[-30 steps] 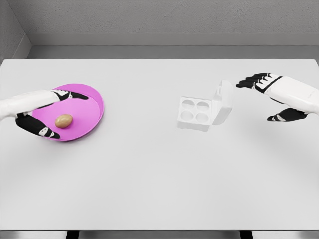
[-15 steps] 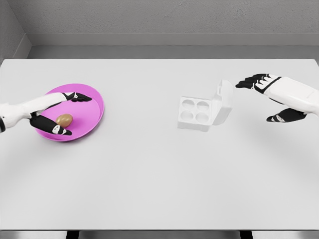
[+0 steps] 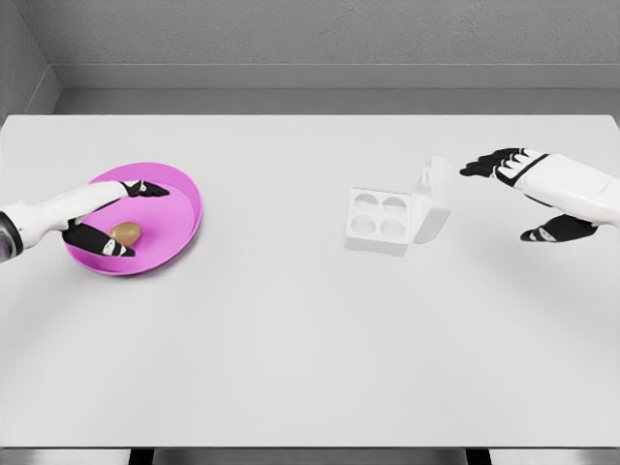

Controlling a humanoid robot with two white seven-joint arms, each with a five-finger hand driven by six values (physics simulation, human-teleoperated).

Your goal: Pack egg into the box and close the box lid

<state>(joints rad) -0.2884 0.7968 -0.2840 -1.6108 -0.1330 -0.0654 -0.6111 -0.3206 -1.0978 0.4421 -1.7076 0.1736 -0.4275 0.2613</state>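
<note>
A tan egg (image 3: pixel 126 232) lies on the pink plate (image 3: pixel 174 218) at the table's left. My left hand (image 3: pixel 121 215) reaches over the plate from the left, its fingers spread on both sides of the egg without closing on it. The white egg box (image 3: pixel 381 221) with its round cups sits right of centre, its lid (image 3: pixel 436 199) standing up on the right side. My right hand (image 3: pixel 523 194) hovers open to the right of the lid, apart from it.
The white table (image 3: pixel 291 329) stretches wide in front of the plate and box. A grey wall (image 3: pixel 310 39) runs behind the table's far edge.
My left arm has moved to the right, and its fingers now sit closer around the egg. The right hand has shifted slightly right and down. Egg and box have not moved.
</note>
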